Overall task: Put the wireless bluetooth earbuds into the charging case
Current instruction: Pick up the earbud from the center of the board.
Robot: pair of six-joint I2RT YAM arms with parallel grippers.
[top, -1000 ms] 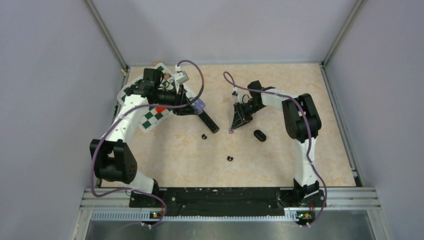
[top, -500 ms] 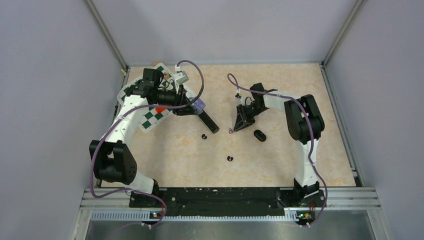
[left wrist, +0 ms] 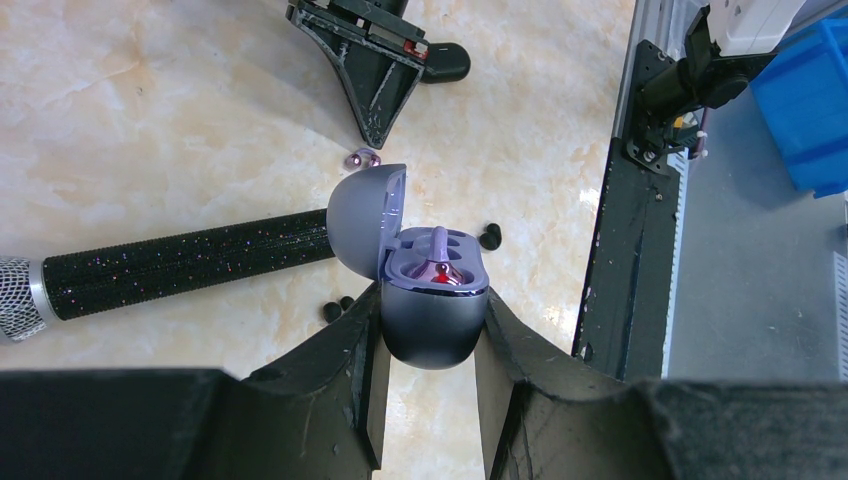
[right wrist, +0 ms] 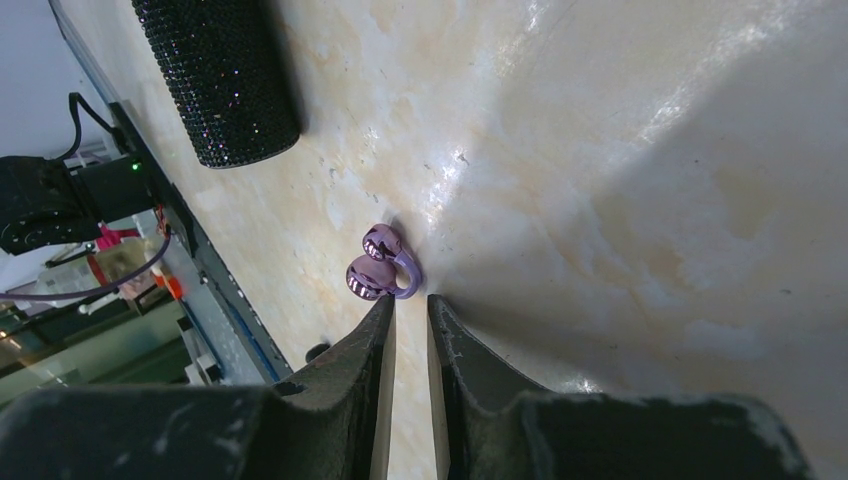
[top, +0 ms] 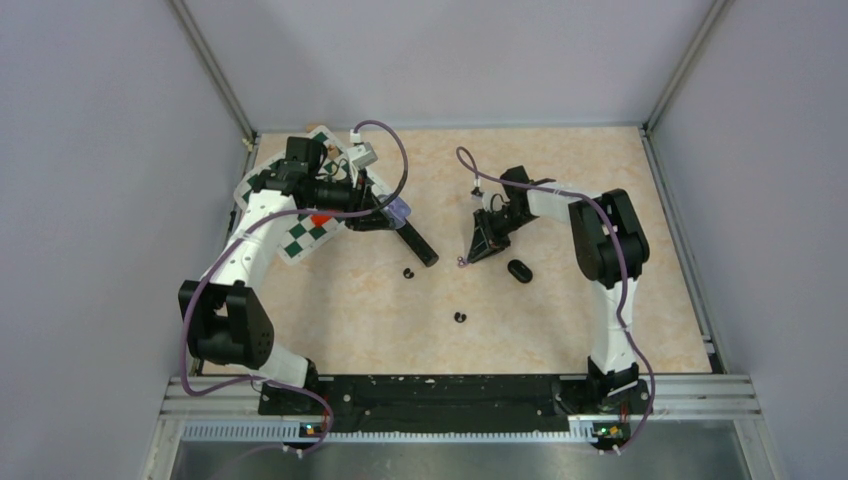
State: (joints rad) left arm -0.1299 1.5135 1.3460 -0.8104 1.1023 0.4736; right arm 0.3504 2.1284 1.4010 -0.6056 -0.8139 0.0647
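Note:
My left gripper (left wrist: 432, 300) is shut on the grey-purple charging case (left wrist: 433, 325) and holds it above the table. Its lid (left wrist: 362, 220) stands open, and one purple bud (left wrist: 437, 270) sits in a slot. One pale purple earbud lies on the table, just past the tips of my right gripper (right wrist: 410, 300). Its jaws stand a narrow gap apart with nothing between them. In the top view this bud lies at that gripper's tip. Two black earbuds (top: 408, 272) (top: 460, 318) lie loose on the table.
A long black glittery microphone (top: 418, 243) lies between the arms, close to the held case. A shut black case (top: 518, 270) rests right of the right gripper. A green checkerboard sheet (top: 300, 238) lies under the left arm. Metal rails border the table.
The right arm's elbow has shifted slightly right and its jaws have narrowed a little near the purple bud. The left arm with the case has stayed still.

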